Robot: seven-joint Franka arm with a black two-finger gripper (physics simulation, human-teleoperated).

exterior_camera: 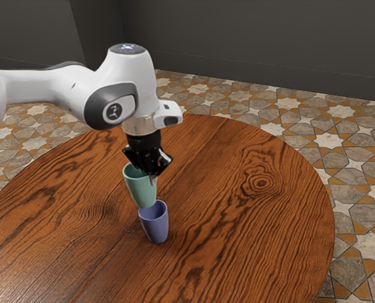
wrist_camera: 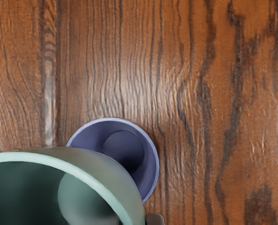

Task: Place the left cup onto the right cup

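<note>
The black two-finger gripper (exterior_camera: 151,170) hangs from the white arm over the round dark-wood table (exterior_camera: 257,189), closed on the wall of the pale green tapered cup (exterior_camera: 139,188) at the rim, on the side toward the exterior view's right. The green cup is held clear of the table, with its narrow base right at the mouth of the blue-violet tapered cup (exterior_camera: 154,222), which stands upright on the wood near the table's middle. From the exterior view I cannot tell whether the base just touches the blue rim or has dipped a little inside it.

In the wrist view the green cup (wrist_camera: 99,176) sits close under the hand and overlaps one side of the blue-violet cup (wrist_camera: 149,157), whose open mouth and flat bottom show beside it. By this view the two cups look somewhat off-centre from each other, though the camera's own offset may account for part of that.

The main risk, as I judge it, is that offset. If the green base comes down on the blue rim instead of inside it, the light blue cup could tip or skid across the smooth wood. The hold is on one side of the rim only, so the green cup may hang tilted and, once released, settle crooked or topple off. Letting go from too high would make either outcome likelier
</note>
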